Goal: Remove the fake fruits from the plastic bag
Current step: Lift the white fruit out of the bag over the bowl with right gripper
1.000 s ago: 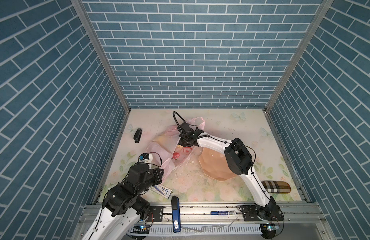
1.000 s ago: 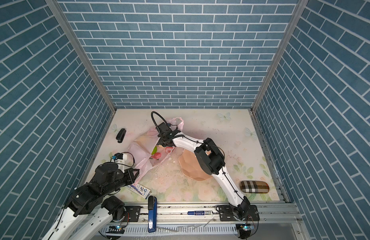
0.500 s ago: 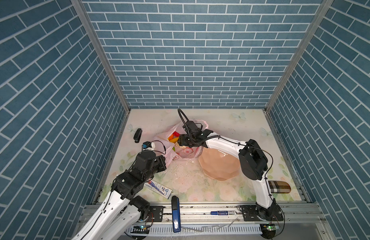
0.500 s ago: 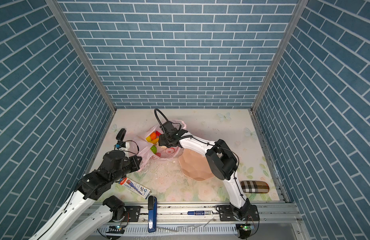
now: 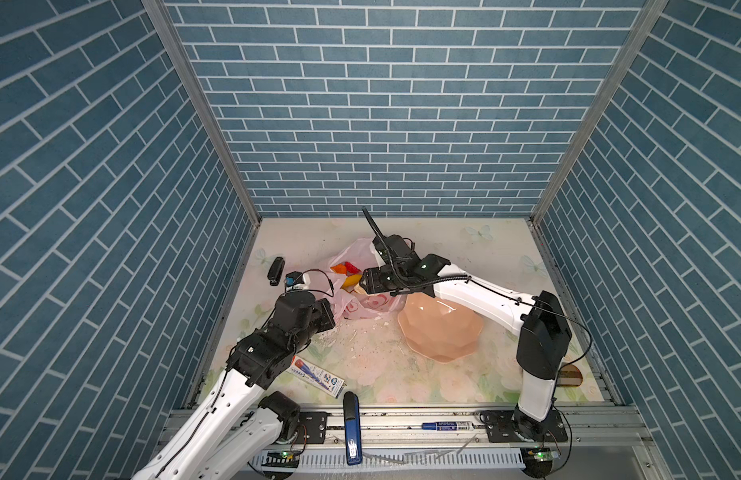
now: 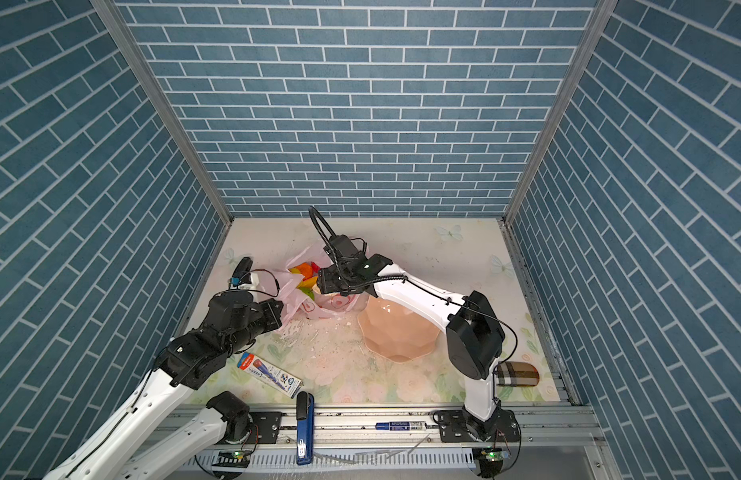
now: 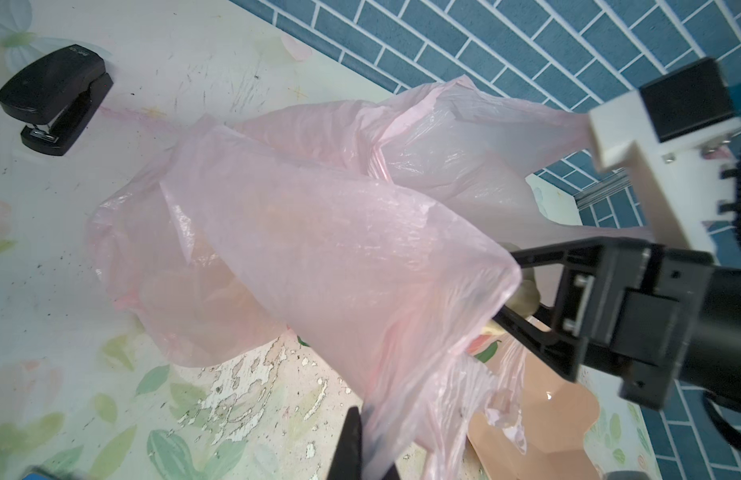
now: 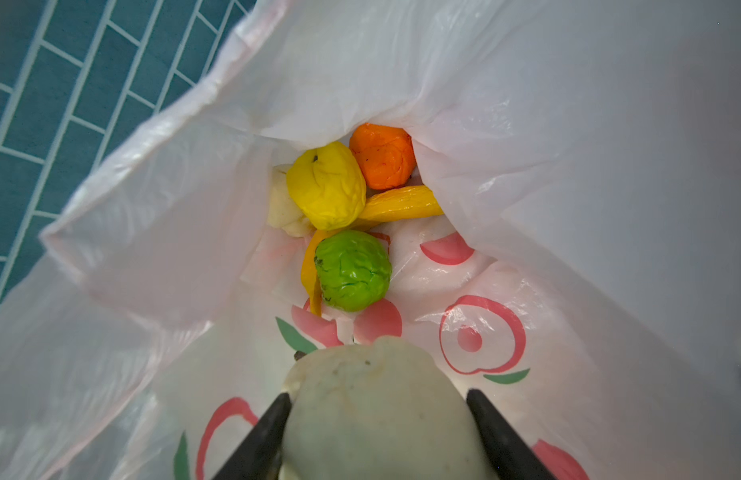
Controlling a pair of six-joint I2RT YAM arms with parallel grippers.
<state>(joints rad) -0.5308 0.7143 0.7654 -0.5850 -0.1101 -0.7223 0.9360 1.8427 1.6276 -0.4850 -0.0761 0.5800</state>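
A: Nearest first. The left gripper [image 7: 360, 440], at the bottom edge of its wrist view, has its jaws pressed together on a fold of the plastic bag [image 7: 318, 249]. Versus a second ago, that arm sits higher in both top views and has pulled the film up with it.

B: So the mouth now stands open. A second ago the bag lay flatter and a bit of green fruit showed beside a red patch. Now several fake fruits [image 5: 344, 270] show through the opening, left of centre.

A: The plate [image 5: 439, 332] is just lower right of the bag, with no fruit visible on it.

B: The right gripper [image 8: 379, 419], bottom centre of its wrist view, pinches a cream fruit [image 8: 373, 407], with a jaw against each side. The left wrist view puts that fruit right at the bag rim, centre right.

A: The right arm's elbow has swung toward the right edge of the top views over the last second. That reads as a withdrawal with the first fruit.

B: Deeper in the bag, mid-frame: green ball [image 8: 352, 270], yellow round fruit [image 8: 326, 185], banana [image 8: 402, 203], orange [image 8: 383, 156], and a second cream one [image 8: 282, 205] half hidden on the left.

A: Judgement: one fruit is nearly out and at least five remain inside. If the left lets go, the mouth probably collapses over them.
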